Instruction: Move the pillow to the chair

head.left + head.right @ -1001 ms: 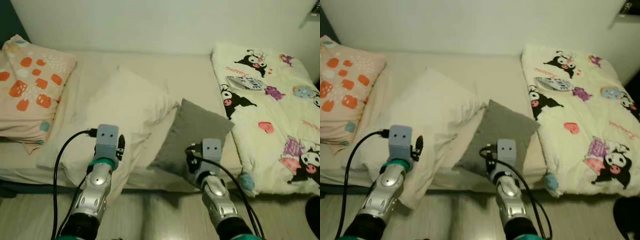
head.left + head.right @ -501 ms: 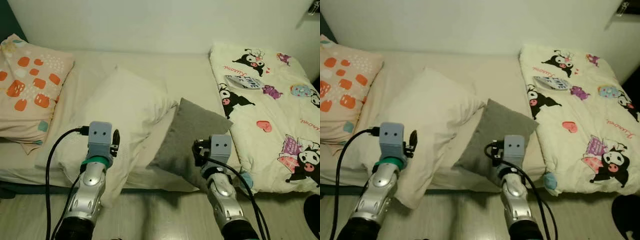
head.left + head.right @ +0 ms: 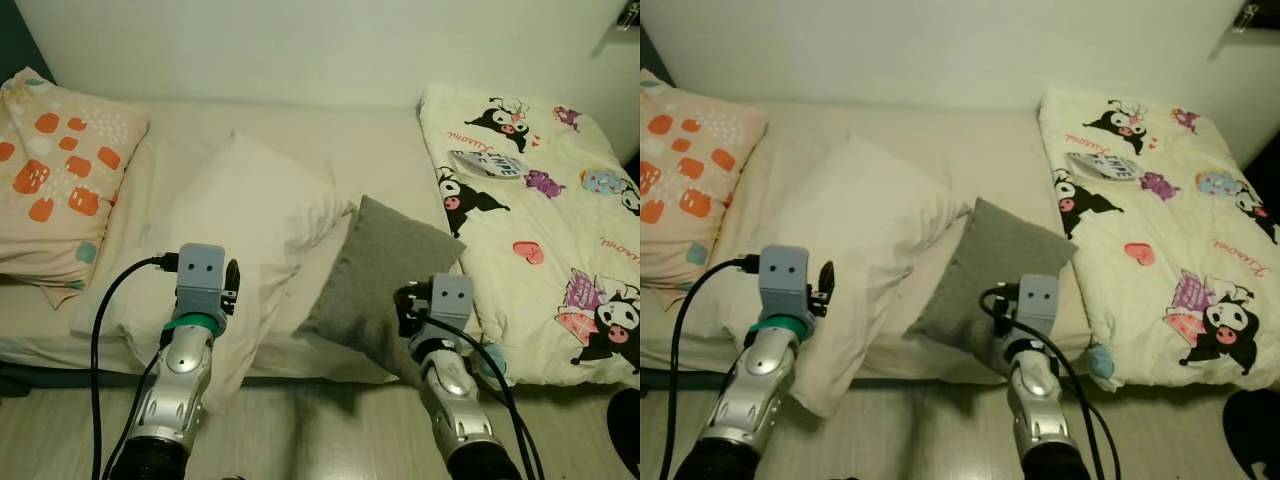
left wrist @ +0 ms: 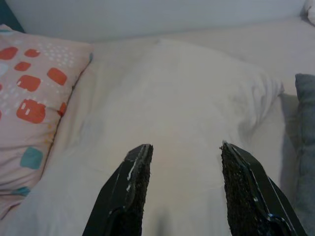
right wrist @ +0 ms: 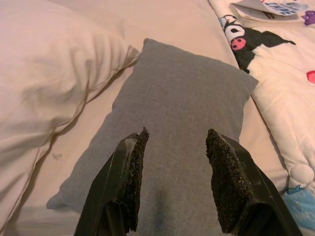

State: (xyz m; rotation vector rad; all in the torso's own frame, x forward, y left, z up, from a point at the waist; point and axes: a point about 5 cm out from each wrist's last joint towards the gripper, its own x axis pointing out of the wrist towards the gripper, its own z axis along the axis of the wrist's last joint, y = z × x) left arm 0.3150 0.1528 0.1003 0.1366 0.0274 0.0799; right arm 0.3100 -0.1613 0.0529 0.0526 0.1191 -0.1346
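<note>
A robot stands at the edge of a bed (image 3: 380, 130) covered in a cream sheet, both arms raised over it. Since a moment ago the right arm has drawn slightly toward the right and higher, while the left arm has barely moved; the head camera has steadied after a small shift. That suggests the robot is lining up its reach and no grasp has begun.

The right tool (image 5: 174, 179) hovers above the near end of a small grey pillow (image 3: 385, 275), its two black fingers apart and holding nothing. The grey pillow lies near the front edge of the bed, between a large white pillow (image 3: 240, 240) and a cartoon-print quilt (image 3: 545, 230). The left tool (image 4: 184, 189) hovers over the white pillow, fingers also apart and empty. A pink pillow with orange blotches (image 3: 60, 180) rests at the far left end of the bed.

Which pillow is meant cannot be told from the task alone.

The quilt shows black-and-white cartoon characters with small script too fine to read. A blue-and-white packet (image 3: 490, 165) lies on it; its lettering is too blurred to make out.
</note>
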